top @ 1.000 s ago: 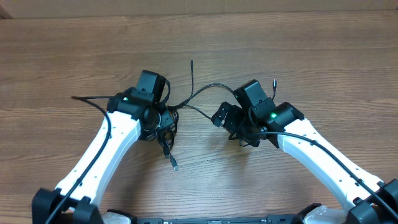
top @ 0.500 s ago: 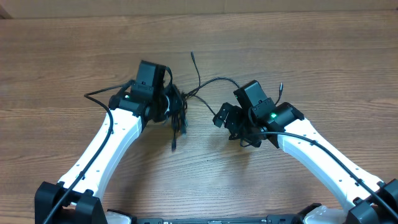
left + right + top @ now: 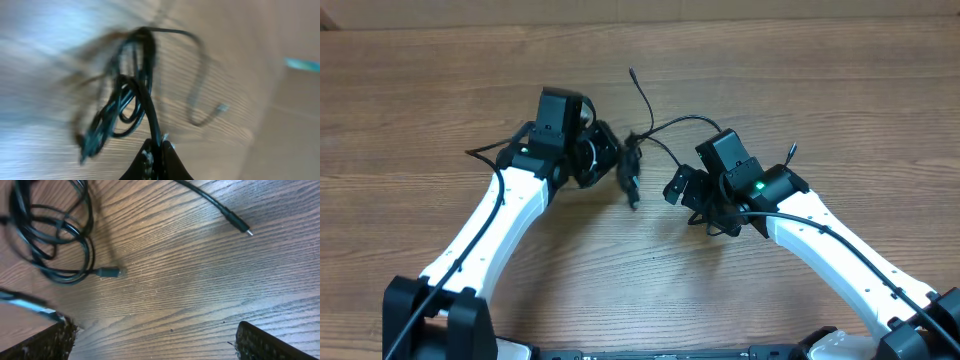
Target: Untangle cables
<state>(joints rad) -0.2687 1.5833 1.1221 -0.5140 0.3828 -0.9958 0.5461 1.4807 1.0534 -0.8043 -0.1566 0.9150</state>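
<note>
Two grippers checked. R gripper fingers apart, empty, beside cables, prob. ready to take a strand. L gripper clamped on cables, bundle appears raised off table so loops hang free; plug end beyond.

Motion blur smears the cables above the left pincer, which the wrist view's lower edge cuts off.
</note>
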